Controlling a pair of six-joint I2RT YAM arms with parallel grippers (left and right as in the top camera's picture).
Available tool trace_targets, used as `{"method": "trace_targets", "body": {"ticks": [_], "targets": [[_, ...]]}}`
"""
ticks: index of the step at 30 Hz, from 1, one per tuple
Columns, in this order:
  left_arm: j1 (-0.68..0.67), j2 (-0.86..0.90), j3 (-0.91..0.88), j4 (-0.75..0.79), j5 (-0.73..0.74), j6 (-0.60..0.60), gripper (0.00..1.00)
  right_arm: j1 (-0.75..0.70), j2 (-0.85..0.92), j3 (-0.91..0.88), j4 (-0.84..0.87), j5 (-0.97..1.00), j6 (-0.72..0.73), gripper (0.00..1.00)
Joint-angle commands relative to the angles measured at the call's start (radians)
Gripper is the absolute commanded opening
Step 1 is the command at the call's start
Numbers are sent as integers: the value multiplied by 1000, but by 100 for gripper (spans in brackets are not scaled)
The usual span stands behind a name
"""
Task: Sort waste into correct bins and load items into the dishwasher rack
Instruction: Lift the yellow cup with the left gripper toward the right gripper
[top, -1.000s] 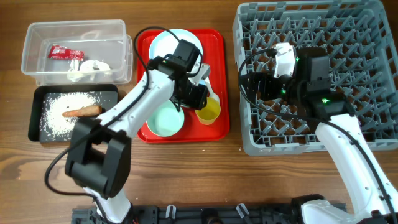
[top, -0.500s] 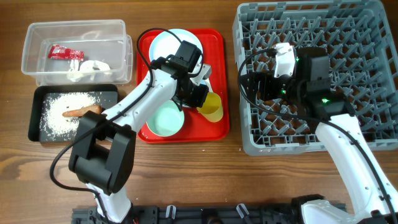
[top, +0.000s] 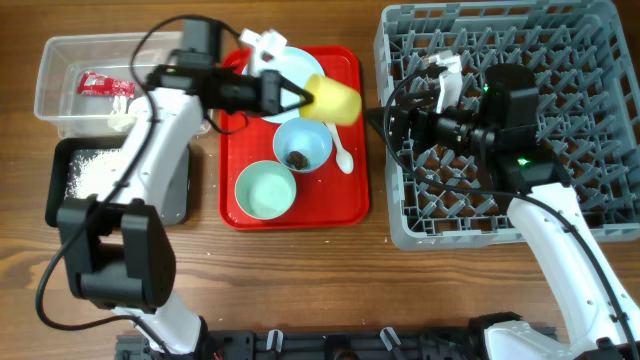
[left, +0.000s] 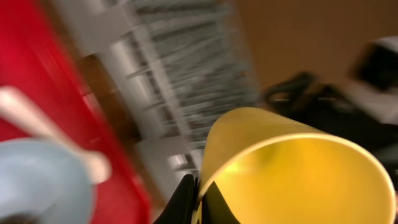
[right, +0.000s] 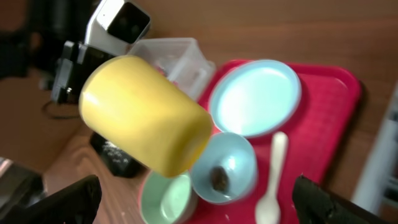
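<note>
My left gripper (top: 308, 97) is shut on the rim of the yellow cup (top: 332, 99) and holds it on its side above the red tray, base toward the dishwasher rack (top: 400, 228). In the left wrist view the jaws (left: 196, 200) pinch the cup wall (left: 292, 168). My right gripper (top: 393, 125) is open and empty over the rack's left side, facing the cup (right: 146, 121); its fingers (right: 196, 193) are spread wide. On the tray sit the plate (top: 285, 62), a blue bowl (top: 303, 146) with dark crumbs, a green bowl (top: 265, 190) and the white spoon (top: 342, 152).
The clear tub (top: 60, 70) holds the red wrapper (top: 105, 85) and white paper. The black tray (top: 75, 175) holds white grains; my left arm hides part of it and the sausage piece. The red tray (top: 352, 195) lies between bins and rack.
My left gripper lifted the yellow cup off the red tray and carried it up and toward the back. The blue bowl is now uncovered. My right gripper turned toward the tray.
</note>
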Motion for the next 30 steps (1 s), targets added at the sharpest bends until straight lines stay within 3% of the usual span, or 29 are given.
{"method": "trace_targets", "body": {"ticks": [1,7,12,15,17,27,30], "targets": [[19,-21,14,12,364,-2,4,4,12,19,70,-145,3,100],[-1,-21,14,11,405,-21,4,4,80,19,312,-386,10,100],[-21,-21,14,11,405,-22,4,4,166,19,540,-534,140,99],[-22,-21,14,12,404,-21,4,5,207,19,647,-595,212,88],[-21,-21,14,12,404,-21,4,8,217,19,654,-597,220,82],[-21,-21,14,13,404,-21,4,41,223,19,689,-621,218,82],[-22,-21,14,13,404,-21,4,41,223,19,716,-621,239,71]]}}
